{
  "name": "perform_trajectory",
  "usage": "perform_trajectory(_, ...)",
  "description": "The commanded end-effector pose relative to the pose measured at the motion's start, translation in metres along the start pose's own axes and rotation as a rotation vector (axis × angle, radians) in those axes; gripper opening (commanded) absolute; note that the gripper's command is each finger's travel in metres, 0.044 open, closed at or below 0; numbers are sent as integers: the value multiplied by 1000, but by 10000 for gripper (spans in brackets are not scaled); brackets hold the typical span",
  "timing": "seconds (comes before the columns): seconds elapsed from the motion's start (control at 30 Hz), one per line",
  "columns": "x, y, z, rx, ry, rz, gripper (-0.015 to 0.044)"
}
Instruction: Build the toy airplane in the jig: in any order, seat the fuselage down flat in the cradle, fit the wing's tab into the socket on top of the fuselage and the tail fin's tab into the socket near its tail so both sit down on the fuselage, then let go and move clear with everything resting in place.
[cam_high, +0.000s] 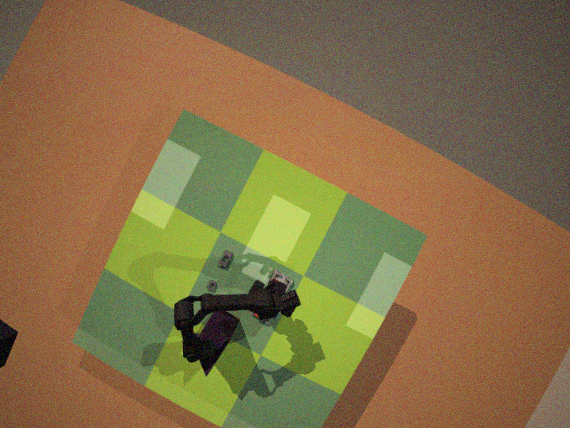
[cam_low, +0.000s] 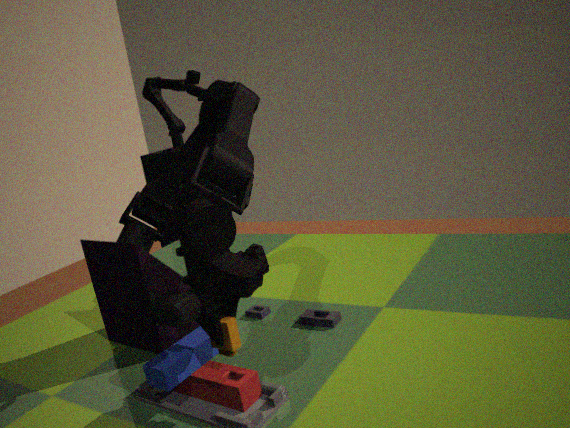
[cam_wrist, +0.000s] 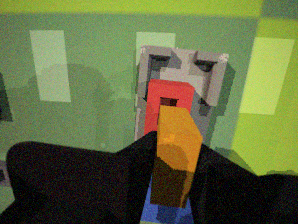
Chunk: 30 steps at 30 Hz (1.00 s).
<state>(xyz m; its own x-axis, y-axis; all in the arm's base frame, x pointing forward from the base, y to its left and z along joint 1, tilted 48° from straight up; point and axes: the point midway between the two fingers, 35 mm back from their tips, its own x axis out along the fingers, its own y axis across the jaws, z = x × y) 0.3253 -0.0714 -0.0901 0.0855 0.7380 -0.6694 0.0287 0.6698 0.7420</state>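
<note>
The red fuselage (cam_low: 220, 387) (cam_wrist: 171, 89) lies in the grey cradle (cam_low: 200, 406) (cam_wrist: 220, 82). The blue wing (cam_low: 177, 361) (cam_wrist: 181, 218) lies across the top of the fuselage, away from its tail socket. The dark tail socket (cam_low: 235, 374) (cam_wrist: 168, 101) is open. My gripper (cam_wrist: 169, 139) is shut on the orange tail fin (cam_low: 230, 336) (cam_wrist: 177, 127) and holds it upright above the fuselage, between the wing and the tail socket in the wrist view. In the top view the arm hides the fin and most of the fuselage. The wing's tab is hidden.
Two small dark holders stand on the green checkered mat (cam_high: 305, 205): a larger one (cam_high: 226, 260) (cam_low: 320, 318) and a smaller one (cam_high: 212, 286) (cam_low: 258, 312). The arm's dark base block (cam_high: 218, 332) (cam_low: 127, 295) stands close to the cradle.
</note>
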Motion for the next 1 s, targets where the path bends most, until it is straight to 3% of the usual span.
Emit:
perform_trajectory(0.0, 1, -1, 0, -8, 1, -4, 65)
perform_trajectory(0.97, 40, -1, 0, -8, 1, -2, 65)
